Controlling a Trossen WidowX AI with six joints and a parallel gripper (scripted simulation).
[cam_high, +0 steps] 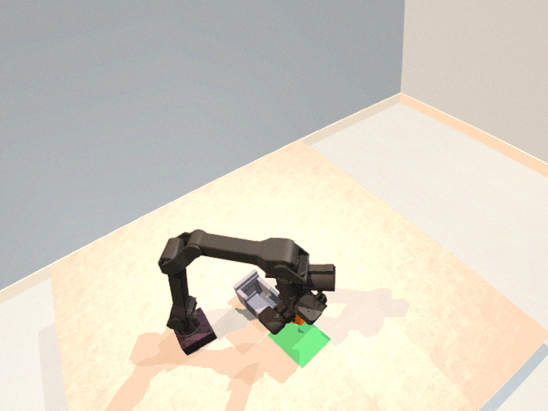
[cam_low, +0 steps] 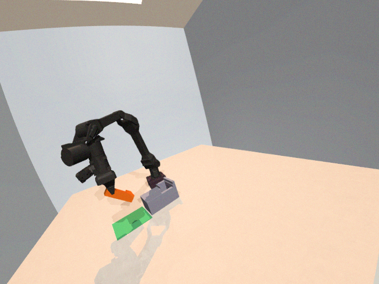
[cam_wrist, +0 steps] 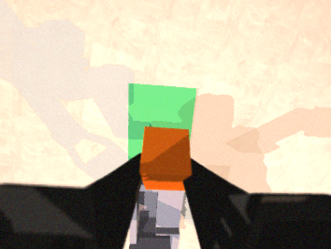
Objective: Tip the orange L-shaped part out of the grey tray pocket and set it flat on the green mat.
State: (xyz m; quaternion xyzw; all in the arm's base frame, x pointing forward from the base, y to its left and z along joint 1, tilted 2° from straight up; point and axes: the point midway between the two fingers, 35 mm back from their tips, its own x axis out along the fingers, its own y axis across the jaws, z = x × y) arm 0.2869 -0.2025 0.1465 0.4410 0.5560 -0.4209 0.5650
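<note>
The orange part (cam_high: 299, 320) (cam_low: 122, 197) (cam_wrist: 165, 150) is in the air, clear of the tray. In the exterior view it slopes, its free end lower than the held end. My gripper (cam_low: 111, 191) (cam_wrist: 163, 159) is shut on the part near one end and points down. In the top view the fingers hide most of the part. The grey tray (cam_high: 242, 297) (cam_low: 162, 201) stands beside the green mat (cam_high: 305, 349) (cam_low: 121, 228) (cam_wrist: 161, 103). In the wrist view the part overlaps the mat's near edge, with the tray below it.
The arm's dark base (cam_high: 195, 332) (cam_low: 150, 182) stands on the table (cam_high: 398, 265) (cam_low: 260, 214), beyond the tray in the exterior view. The tray's raised walls are close to the mat's edge. Arm shadows fall across the mat and table.
</note>
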